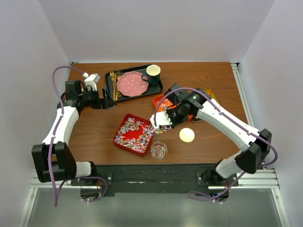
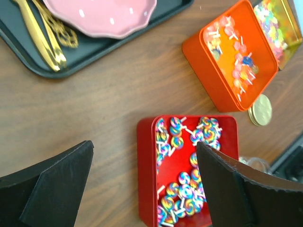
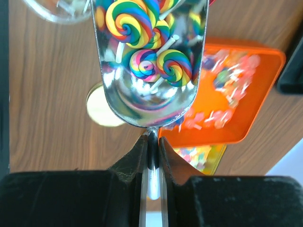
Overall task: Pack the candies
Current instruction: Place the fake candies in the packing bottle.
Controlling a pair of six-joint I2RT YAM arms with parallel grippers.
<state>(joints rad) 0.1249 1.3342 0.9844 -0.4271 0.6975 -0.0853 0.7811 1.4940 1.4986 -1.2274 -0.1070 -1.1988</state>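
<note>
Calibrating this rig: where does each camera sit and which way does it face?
Top external: overhead, behind the robot, looking down on the table; left arm and right arm show.
Left wrist: on the left arm, facing down at the red tin; open left tool shows.
Right wrist: on the right arm, facing along the scoop of lollipops; right tool clamps it.
Shared: both wrist views show the orange tin.

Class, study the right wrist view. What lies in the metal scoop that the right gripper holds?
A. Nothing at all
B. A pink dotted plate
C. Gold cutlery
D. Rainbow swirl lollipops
D: the metal scoop, its handle clamped in the right gripper, carries several rainbow swirl lollipops with white sticks.
</note>
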